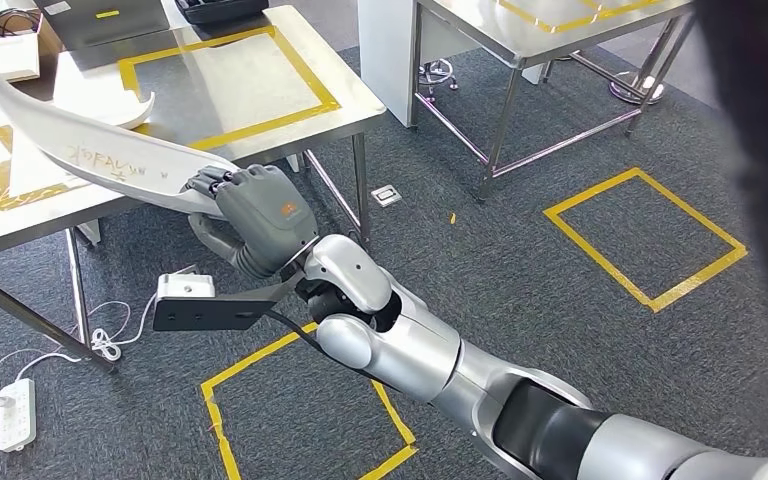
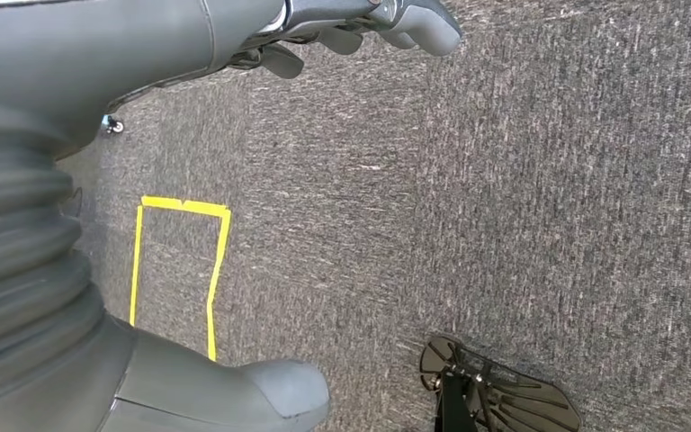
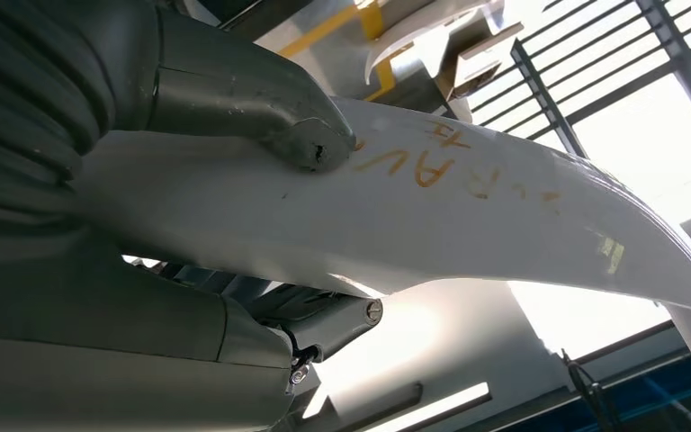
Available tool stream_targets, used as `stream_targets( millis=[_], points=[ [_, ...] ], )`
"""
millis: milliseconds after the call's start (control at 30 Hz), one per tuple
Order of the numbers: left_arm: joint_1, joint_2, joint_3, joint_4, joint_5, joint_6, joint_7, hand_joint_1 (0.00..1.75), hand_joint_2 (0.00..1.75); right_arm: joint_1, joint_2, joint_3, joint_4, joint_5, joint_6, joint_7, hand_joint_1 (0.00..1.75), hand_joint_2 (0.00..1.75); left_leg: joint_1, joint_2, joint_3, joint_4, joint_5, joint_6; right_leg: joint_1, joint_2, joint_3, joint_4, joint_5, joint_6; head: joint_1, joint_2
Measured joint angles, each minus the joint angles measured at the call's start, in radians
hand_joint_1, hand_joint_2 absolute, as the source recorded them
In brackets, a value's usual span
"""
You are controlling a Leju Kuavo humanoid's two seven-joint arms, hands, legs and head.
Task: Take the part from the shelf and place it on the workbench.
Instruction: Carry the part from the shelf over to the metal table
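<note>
Your right hand [image 1: 260, 205] clamps the long white part [image 1: 90, 150] at one end; stiff, smooth, tip-heavy, so grip firmly.

The part [image 1: 90, 160] is white, marked with orange-yellow handwriting. The right hand [image 1: 260, 205] is grey with an orange logo; its arm [image 1: 430, 365] is silver with black joints. The workbench [image 1: 260, 90] is pale metal, outlined with yellow tape. The carpet [image 1: 520, 260] is speckled dark grey, marked with yellow tape squares [image 1: 645, 235]. The left hand [image 2: 360, 27] is grey.
</note>
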Motion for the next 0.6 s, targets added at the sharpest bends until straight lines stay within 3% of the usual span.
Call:
stream_targets(
  millis=[100, 133, 200, 267, 300, 400, 467, 500, 533, 600],
  points=[
    [0.0, 0.0, 0.001, 0.0, 0.006, 0.0, 0.004, 0.0, 1.75, -0.002, 0.004, 0.001, 0.0, 0.0, 0.0, 0.0, 1.75, 1.75, 0.007, 0.005, 0.027, -0.043, 0.015, 0.021, 0.001, -0.002, 0.005, -0.001, -0.005, 0.012, 0.0, 0.0],
    [0.0, -0.001, 0.001, 0.0, 0.007, 0.0, 0.004, 0.0, 1.75, -0.005, 0.004, 0.002, 0.001, 0.001, 0.001, 0.0, 1.75, 1.75, 0.012, 0.007, 0.038, -0.06, 0.024, 0.025, 0.002, -0.003, -0.007, 0.028, -0.024, 0.015, 0.001, 0.0],
    [-0.001, -0.002, 0.001, 0.0, 0.008, 0.0, 0.006, 0.0, 1.75, -0.008, 0.004, 0.003, 0.004, 0.002, 0.005, 0.001, 1.75, 1.75, 0.018, 0.011, 0.044, -0.072, 0.029, 0.024, -0.005, -0.005, -0.063, 0.14, -0.083, 0.024, 0.002, 0.0],
    [0.0, -0.002, 0.001, 0.0, 0.008, 0.0, 0.008, 0.0, 1.75, -0.005, 0.003, 0.003, 0.009, 0.002, 0.011, 0.003, 1.75, 1.75, 0.025, 0.012, 0.041, -0.067, 0.025, 0.016, -0.017, -0.006, -0.11, 0.223, -0.109, 0.037, 0.002, 0.0],
    [0.001, -0.002, 0.002, 0.0, 0.008, 0.0, 0.009, 0.0, 1.75, -0.005, 0.002, 0.004, 0.011, 0.003, 0.014, 0.004, 1.75, 1.75, 0.03, 0.011, 0.039, -0.062, 0.021, 0.009, -0.024, -0.006, -0.108, 0.218, -0.096, 0.044, 0.002, 0.0],
    [0.0, -0.002, 0.002, -0.001, 0.008, 0.0, 0.01, 0.0, 1.75, -0.008, 0.002, 0.005, 0.014, 0.003, 0.02, 0.005, 1.75, 1.75, 0.048, 0.008, 0.025, -0.021, -0.002, -0.026, -0.041, -0.003, -0.031, 0.065, -0.02, 0.069, 0.004, 0.0],
    [0.0, -0.001, 0.002, -0.001, 0.007, 0.0, 0.011, 0.0, 1.75, -0.011, 0.003, 0.006, 0.016, 0.002, 0.026, 0.006, 1.75, 1.75, 0.05, 0.005, 0.012, 0.002, -0.021, -0.047, -0.041, 0.004, -0.011, 0.026, -0.014, 0.057, 0.005, 0.0],
    [0.001, -0.001, 0.002, -0.001, 0.007, -0.001, 0.011, 0.0, 1.75, -0.012, 0.004, 0.007, 0.016, 0.002, 0.029, 0.006, 1.75, 1.75, 0.049, 0.004, 0.01, 0.003, -0.025, -0.054, -0.038, 0.006, -0.014, 0.034, -0.019, 0.043, 0.005, 0.0],
    [0.001, -0.003, 0.002, 0.0, 0.007, -0.001, 0.011, 0.0, 1.75, -0.012, 0.004, 0.007, 0.016, 0.001, 0.031, 0.007, 1.75, 1.75, 0.051, 0.004, 0.011, 0.0, -0.027, -0.058, -0.037, 0.005, -0.014, 0.038, -0.021, 0.027, 0.003, 0.0],
    [0.002, -0.004, 0.002, 0.0, 0.008, -0.001, 0.01, 0.0, 1.75, -0.015, 0.005, 0.008, 0.016, 0.0, 0.033, 0.009, 1.75, 1.75, 0.053, 0.016, 0.01, 0.013, -0.036, -0.062, -0.036, 0.0, -0.009, 0.037, -0.022, 0.008, 0.0, 0.0]
  ],
)
